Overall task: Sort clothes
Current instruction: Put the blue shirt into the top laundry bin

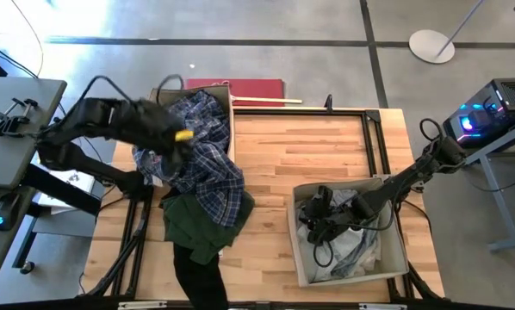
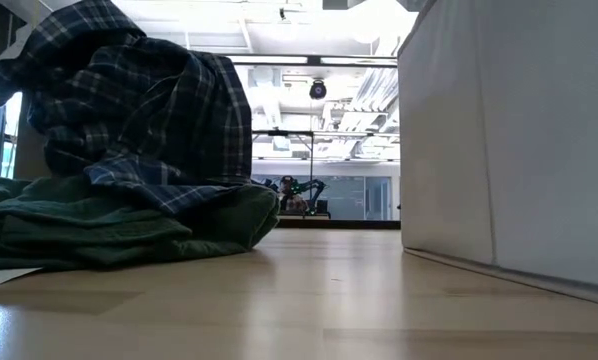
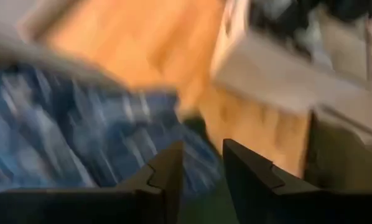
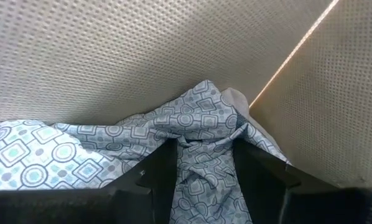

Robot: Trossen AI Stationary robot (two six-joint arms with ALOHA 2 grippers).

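Gripping patterned pale cloth [image 4: 198, 118] in lower-right box [image 1: 302, 258], right gripper [image 4: 201, 168]; left gripper [image 3: 201, 171] fingers apart over plaid shirt [image 1: 201, 159], upper left.

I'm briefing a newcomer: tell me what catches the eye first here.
A blue-and-white plaid shirt spills from the beige box at the table's back left over a dark green garment. The left gripper hangs above it. The right gripper reaches into the right beige box, jaws around a patterned pale cloth.
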